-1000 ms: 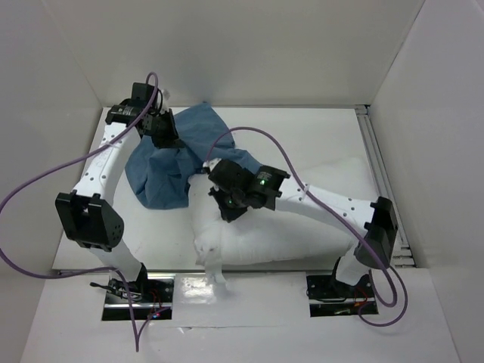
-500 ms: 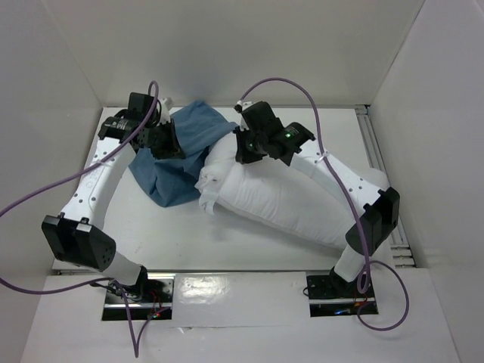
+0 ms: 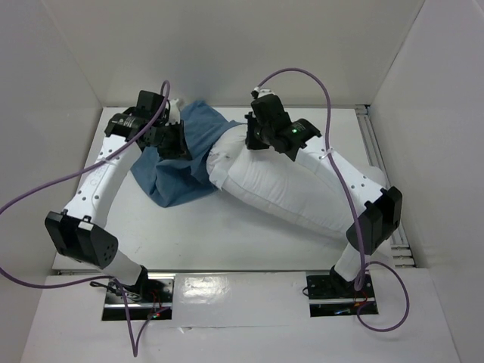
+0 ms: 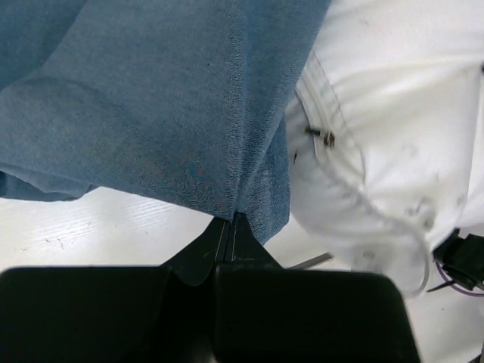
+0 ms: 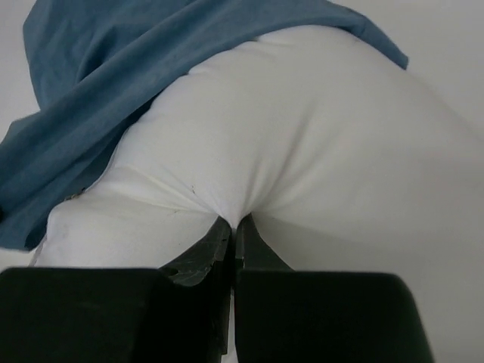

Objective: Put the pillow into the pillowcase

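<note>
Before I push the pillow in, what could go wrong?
The right gripper pinches only a small fold of the pillow; it may slip free. The left gripper holds a thin pleat of the pillowcase, which lies beside the pillow's bare end, so a push might bunch the cloth instead of entering.

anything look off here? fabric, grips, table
Nothing spilled or torn. The pillowcase is bunched at the far left, pinched by the left gripper. The pillow lies diagonally, its bare end beside the pillowcase. Small dark specks mark its seam in the left wrist view.
</note>
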`<state>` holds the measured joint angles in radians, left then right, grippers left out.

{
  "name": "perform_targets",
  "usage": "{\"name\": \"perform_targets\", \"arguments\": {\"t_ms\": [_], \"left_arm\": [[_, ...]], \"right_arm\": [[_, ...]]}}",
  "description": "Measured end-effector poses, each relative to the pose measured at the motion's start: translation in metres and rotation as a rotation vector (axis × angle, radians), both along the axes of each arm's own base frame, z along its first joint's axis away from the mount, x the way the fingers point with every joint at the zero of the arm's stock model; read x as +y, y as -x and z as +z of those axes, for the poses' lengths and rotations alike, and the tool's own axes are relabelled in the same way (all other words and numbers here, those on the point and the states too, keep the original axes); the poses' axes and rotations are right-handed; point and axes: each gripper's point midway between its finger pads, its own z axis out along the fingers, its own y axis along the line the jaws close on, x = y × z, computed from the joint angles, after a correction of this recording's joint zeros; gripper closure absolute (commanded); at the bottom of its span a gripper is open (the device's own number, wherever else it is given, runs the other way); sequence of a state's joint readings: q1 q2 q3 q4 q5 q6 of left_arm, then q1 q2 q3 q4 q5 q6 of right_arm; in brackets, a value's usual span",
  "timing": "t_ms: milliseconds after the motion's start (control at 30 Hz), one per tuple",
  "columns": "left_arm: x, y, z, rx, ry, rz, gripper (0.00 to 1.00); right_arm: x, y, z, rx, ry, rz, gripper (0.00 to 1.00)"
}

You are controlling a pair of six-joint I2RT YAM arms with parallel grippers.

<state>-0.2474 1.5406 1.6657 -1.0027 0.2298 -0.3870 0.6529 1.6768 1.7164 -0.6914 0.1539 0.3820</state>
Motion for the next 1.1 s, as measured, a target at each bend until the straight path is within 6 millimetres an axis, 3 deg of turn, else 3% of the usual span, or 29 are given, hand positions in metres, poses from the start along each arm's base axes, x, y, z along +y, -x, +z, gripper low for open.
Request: {"name": "perform_targets", "arguments": {"t_ms": [167, 400, 433, 500, 567, 667, 733, 767, 800, 833, 933, 1033, 1100], "left_arm": [[-0.011, 0.008, 0.017, -0.017, 0.064, -0.044, 1.00], [-0.035, 0.019, 0.045, -0.044, 0.163, -0.138, 1.00], [-0.037, 0.019, 0.050, -0.052, 0.175, -0.147, 0.94], [-0.042, 0.017, 0.059, -0.068, 0.200, -0.158, 0.57], [-0.048, 0.013, 0.065, -0.077, 0.230, -0.175, 0.27], [-0.053, -0.003, 0.055, -0.066, 0.227, -0.158, 0.20], [-0.049, -0.016, 0.033, -0.037, 0.165, -0.115, 0.30], [-0.045, -0.020, 0.020, -0.024, 0.134, -0.090, 0.44], [-0.039, -0.021, 0.004, -0.001, 0.099, -0.061, 0.73], [-0.032, -0.018, -0.012, 0.026, 0.066, -0.030, 0.83], [-0.011, 0.006, -0.050, 0.079, -0.004, 0.036, 1.00], [0.001, 0.035, -0.064, 0.071, -0.008, 0.069, 1.00], [0.001, 0.043, -0.064, 0.042, 0.023, 0.083, 0.98]], "right_arm": [[-0.015, -0.015, -0.010, -0.009, 0.008, -0.074, 1.00], [-0.012, -0.029, -0.037, 0.001, 0.032, -0.123, 1.00], [-0.011, -0.031, -0.039, -0.001, 0.035, -0.127, 1.00], [-0.007, -0.033, -0.042, -0.006, 0.042, -0.133, 1.00], [-0.004, -0.038, -0.045, -0.018, 0.045, -0.143, 1.00], [-0.001, -0.050, -0.055, -0.024, 0.044, -0.157, 1.00], [0.001, -0.055, -0.061, -0.018, 0.040, -0.159, 1.00], [0.001, -0.056, -0.063, -0.013, 0.037, -0.157, 1.00], [0.001, -0.057, -0.065, -0.008, 0.032, -0.154, 1.00], [0.001, -0.058, -0.065, -0.006, 0.027, -0.154, 1.00], [-0.003, -0.064, -0.064, -0.002, 0.004, -0.152, 1.00], [-0.009, -0.070, -0.063, 0.006, -0.023, -0.148, 1.00], [-0.011, -0.072, -0.062, 0.010, -0.040, -0.142, 1.00]]}}
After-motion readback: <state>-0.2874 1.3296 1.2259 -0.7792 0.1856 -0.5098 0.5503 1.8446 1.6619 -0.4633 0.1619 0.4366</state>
